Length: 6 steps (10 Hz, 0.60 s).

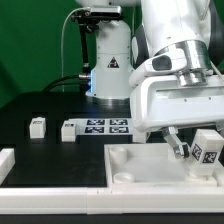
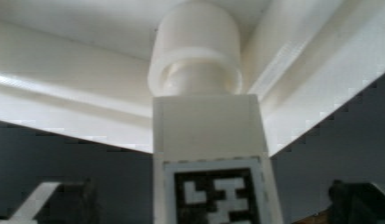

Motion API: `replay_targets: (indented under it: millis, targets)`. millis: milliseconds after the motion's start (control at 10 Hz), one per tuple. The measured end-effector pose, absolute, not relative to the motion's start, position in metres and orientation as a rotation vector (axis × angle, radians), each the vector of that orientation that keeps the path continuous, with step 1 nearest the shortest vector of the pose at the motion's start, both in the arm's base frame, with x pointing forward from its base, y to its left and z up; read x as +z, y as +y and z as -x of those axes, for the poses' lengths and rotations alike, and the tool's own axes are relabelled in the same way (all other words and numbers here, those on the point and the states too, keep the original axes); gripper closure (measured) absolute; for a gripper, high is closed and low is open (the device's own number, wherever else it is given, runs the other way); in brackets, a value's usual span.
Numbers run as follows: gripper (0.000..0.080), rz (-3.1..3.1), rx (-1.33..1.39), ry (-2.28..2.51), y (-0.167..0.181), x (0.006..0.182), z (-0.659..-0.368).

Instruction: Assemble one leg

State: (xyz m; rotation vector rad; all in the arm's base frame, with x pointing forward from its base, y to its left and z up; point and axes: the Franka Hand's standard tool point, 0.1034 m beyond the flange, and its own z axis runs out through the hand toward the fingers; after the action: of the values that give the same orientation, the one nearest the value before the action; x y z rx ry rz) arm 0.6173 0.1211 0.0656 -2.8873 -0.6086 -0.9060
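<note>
Exterior view: bright, even light from above. White parts stand out sharply against the dark table (image 1: 60, 105), with soft shadows beneath them. Wrist view: close and soft-focused, the leg (image 2: 210, 120) and its marker blurred, the pale surfaces glaring.

Robotics lab: Franka arm (image 1: 170, 50), black table (image 1: 30, 100), green backdrop (image 1: 30, 40), tagged marker board (image 1: 105, 126).

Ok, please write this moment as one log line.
gripper: around leg, closure unclear | leg: peg end toward panel corner | other legs: two on table
</note>
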Motion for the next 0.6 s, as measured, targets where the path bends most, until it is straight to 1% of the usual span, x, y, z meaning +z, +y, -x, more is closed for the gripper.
replay_targets:
  millis: [300, 500, 600]
  targets:
    - [0.015, 2.887, -0.906, -0.609, 0.1211, 0.0655, -0.6172]
    - [0.015, 2.902, -0.826, -0.622, 0.1245, 0.0624, -0.6143]
    - [0.015, 2.901, -0.835, -0.62, 0.1241, 0.0635, -0.6154]
